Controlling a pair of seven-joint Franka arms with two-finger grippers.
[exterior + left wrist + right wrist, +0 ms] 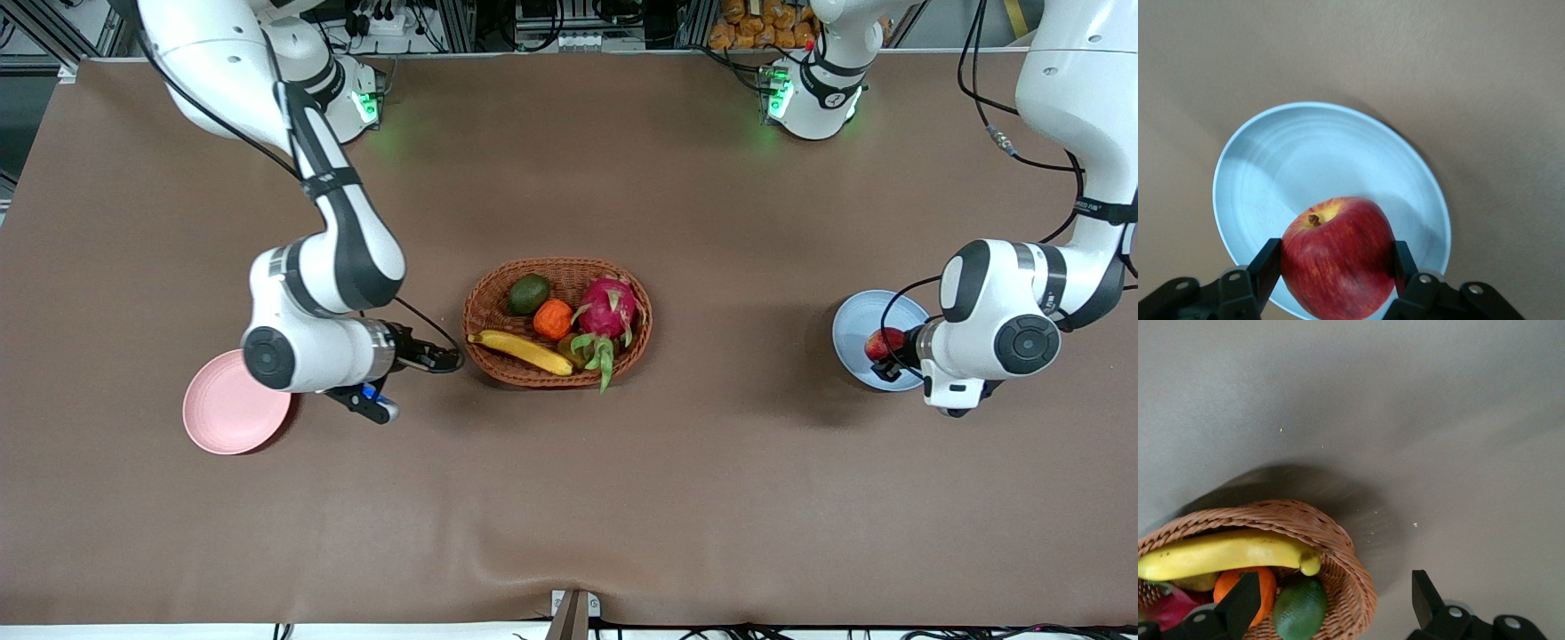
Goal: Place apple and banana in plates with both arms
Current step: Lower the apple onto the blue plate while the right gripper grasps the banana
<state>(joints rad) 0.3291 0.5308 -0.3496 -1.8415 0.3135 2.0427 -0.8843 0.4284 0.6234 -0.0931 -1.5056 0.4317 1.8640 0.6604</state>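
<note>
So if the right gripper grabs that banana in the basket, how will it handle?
The banana looks long, curved and smooth, so it may pivot or slip if the open right gripper pinches one end. It lies across other fruit in the basket, so it could shift when nudged.

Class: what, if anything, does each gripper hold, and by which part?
Left gripper clamps the apple by its sides over the blue plate. Right gripper holds nothing.
</note>
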